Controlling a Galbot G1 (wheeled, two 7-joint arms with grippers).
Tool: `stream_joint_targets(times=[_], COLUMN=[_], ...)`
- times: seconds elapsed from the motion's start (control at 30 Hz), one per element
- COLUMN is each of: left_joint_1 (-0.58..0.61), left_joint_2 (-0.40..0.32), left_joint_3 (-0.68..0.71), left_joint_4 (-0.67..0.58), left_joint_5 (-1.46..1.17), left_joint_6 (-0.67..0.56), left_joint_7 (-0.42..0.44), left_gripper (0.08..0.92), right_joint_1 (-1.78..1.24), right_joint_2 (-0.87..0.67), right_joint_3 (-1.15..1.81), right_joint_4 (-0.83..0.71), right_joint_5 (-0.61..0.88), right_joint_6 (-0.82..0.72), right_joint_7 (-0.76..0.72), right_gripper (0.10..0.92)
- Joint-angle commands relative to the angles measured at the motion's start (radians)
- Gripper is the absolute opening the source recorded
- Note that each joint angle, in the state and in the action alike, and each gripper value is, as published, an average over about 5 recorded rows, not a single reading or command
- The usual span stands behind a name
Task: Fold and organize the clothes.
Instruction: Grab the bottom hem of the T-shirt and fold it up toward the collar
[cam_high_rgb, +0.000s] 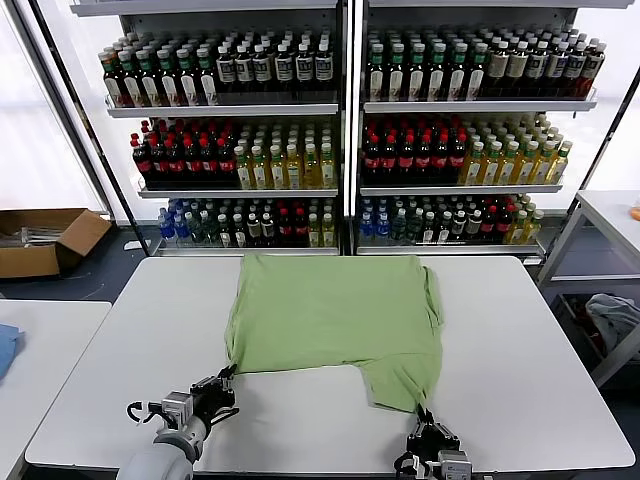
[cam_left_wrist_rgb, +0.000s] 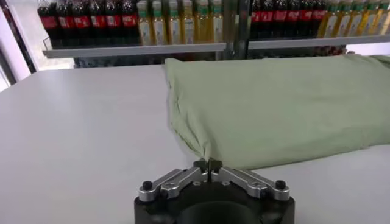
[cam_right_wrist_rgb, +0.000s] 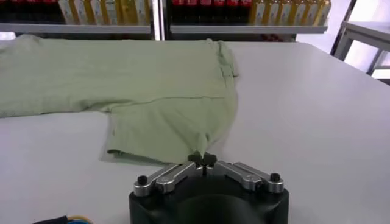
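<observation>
A light green shirt (cam_high_rgb: 335, 315) lies flat on the white table (cam_high_rgb: 530, 350), plain back up, with no print showing. One sleeve hangs toward the near right edge. My left gripper (cam_high_rgb: 222, 380) is at the shirt's near left corner. In the left wrist view the gripper (cam_left_wrist_rgb: 208, 163) is shut, with the corner of the shirt (cam_left_wrist_rgb: 274, 109) running in between the fingertips. My right gripper (cam_high_rgb: 425, 420) is at the tip of the near right sleeve. In the right wrist view it (cam_right_wrist_rgb: 202, 159) is shut on that tip of the shirt (cam_right_wrist_rgb: 122, 79).
Shelves of bottles (cam_high_rgb: 340, 130) stand behind the table. A cardboard box (cam_high_rgb: 40, 240) lies on the floor at far left. A second white table (cam_high_rgb: 40, 340) is at the left. A metal-framed stand (cam_high_rgb: 600, 230) is at the right.
</observation>
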Motion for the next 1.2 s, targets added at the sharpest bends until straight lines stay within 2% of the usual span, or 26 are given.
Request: stream_joint_targets(times=[0.03, 0.47, 0.63, 1.2], left_joint_1=[0.002, -0.054, -0.099, -0.293], left_joint_2=[-0.004, -0.013, -0.007, 0.0], left_joint_3=[-0.001, -0.019, -0.019, 0.036], left_joint_4=[-0.026, -0.01, 0.021, 0.191], left_joint_5=[-0.006, -0.072, -0.094, -0.126], left_joint_6=[-0.043, -0.126, -0.143, -0.168], left_joint_7=[0.0, -0.01, -0.019, -0.055], left_gripper=[0.084, 0.084, 0.084, 0.084], right_joint_1=[0.02, 0.119, 0.211, 0.52], right_joint_2=[-0.002, 0.004, 0.017, -0.002], right_joint_3=[0.017, 0.063, 0.08, 0.072], right_joint_4=[0.054, 0.038, -0.017, -0.283], right_joint_5=[-0.065, -0.099, -0.144, -0.118], right_joint_6=[0.086, 0.113, 0.109, 0.069], right_joint_7=[-0.05, -0.095, -0.121, -0.125], right_gripper=[0.106, 0.106, 0.106, 0.106])
